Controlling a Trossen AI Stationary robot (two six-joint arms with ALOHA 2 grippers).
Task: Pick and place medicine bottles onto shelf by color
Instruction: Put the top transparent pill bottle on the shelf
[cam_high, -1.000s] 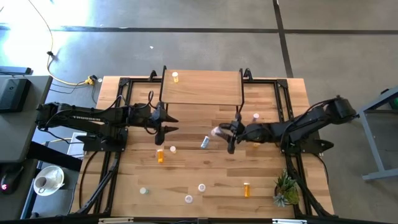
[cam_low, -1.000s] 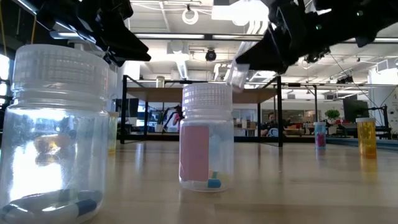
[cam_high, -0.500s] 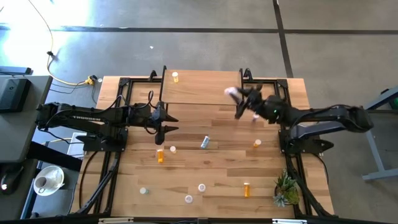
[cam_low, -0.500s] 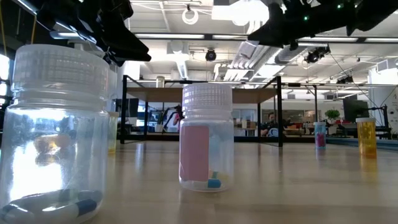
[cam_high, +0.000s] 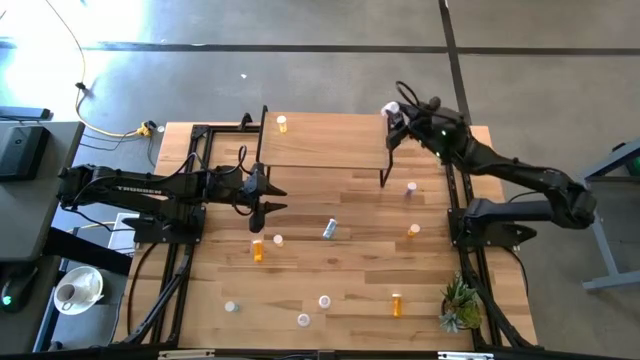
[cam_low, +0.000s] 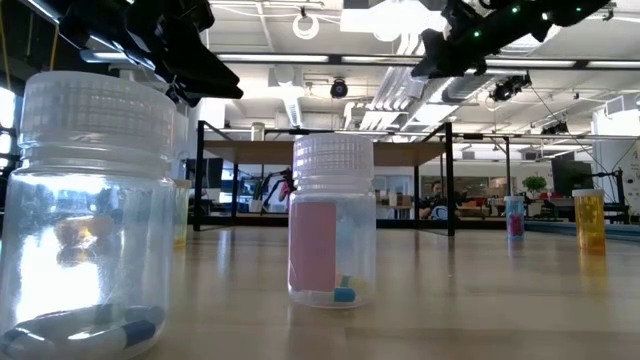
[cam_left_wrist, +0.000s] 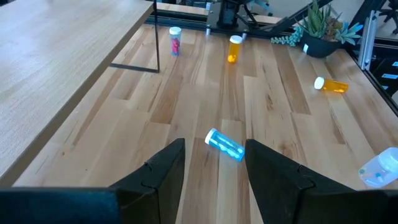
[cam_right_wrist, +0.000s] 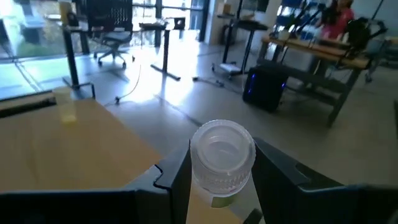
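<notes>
Swinging from mid-table, our right gripper (cam_high: 392, 111) now grasps a white-capped bottle (cam_right_wrist: 222, 155) above the shelf (cam_high: 325, 140) corner — we should lower it upright; left gripper (cam_left_wrist: 214, 163) waits, released.

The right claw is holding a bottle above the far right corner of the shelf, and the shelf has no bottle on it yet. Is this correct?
Not entirely. The right claw does hold a bottle over the far right corner of the shelf, but the shelf is not bare: the high view shows one pale yellow bottle already standing at its far left corner.
</notes>
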